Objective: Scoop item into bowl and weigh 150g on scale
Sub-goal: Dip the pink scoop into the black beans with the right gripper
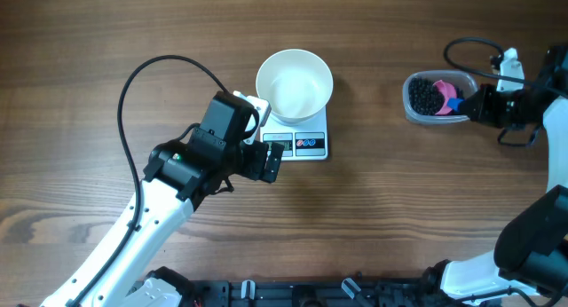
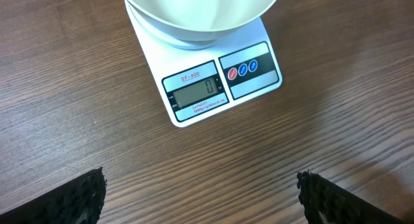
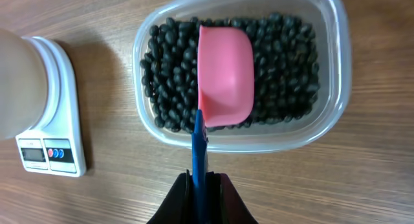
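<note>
The white bowl (image 1: pixel 295 83) stands on the white scale (image 1: pixel 306 144), whose display (image 2: pixel 200 90) reads 0. The bowl (image 2: pixel 200 10) looks empty. My left gripper (image 1: pixel 273 161) hovers just in front of the scale, open, with only bare wood between its fingers (image 2: pixel 77 198). The item, a pile of black beans (image 3: pixel 278 62), fills a clear plastic tub (image 3: pixel 336 68) at the right (image 1: pixel 410 112). My right gripper (image 3: pixel 202 185) is shut on the blue handle of a pink scoop (image 3: pixel 225 75). The scoop's head lies over the beans, and no beans show on it.
A black cable (image 1: pixel 133 85) loops over the table left of the bowl. Another cable (image 1: pixel 461 45) curls behind the tub. Open wood lies between scale and tub. Black fixtures (image 1: pixel 293 294) line the near table edge.
</note>
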`<state>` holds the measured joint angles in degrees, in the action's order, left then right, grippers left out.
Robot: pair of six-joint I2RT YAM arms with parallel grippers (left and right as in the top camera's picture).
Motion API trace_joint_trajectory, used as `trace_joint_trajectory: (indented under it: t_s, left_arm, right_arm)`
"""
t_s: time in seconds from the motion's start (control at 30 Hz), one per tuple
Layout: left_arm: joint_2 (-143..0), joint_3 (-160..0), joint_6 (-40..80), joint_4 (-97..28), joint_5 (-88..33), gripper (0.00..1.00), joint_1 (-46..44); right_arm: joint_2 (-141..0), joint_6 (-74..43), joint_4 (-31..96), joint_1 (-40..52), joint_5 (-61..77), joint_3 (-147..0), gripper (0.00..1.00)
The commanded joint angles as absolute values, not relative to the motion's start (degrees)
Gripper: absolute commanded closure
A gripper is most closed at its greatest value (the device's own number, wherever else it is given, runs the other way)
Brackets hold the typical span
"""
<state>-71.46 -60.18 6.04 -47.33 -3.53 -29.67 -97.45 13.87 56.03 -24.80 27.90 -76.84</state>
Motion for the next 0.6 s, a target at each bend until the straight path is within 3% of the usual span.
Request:
trace_joint_trajectory:
  t_s: [0.0,0.57]
  left_arm:
    - [-71.05,-61.30,4.71,-47.35,-4.01,0.00,-29.45]
    - [-71.05,-61.30,4.71,-47.35,-4.01,0.00,-29.45]
  right_arm:
    - [-98.48,14.96,55.22,-24.62,32.16,-73.67,0.96]
    - [-98.48,7.33,54.06,-24.64,37.34,-72.82,0.96]
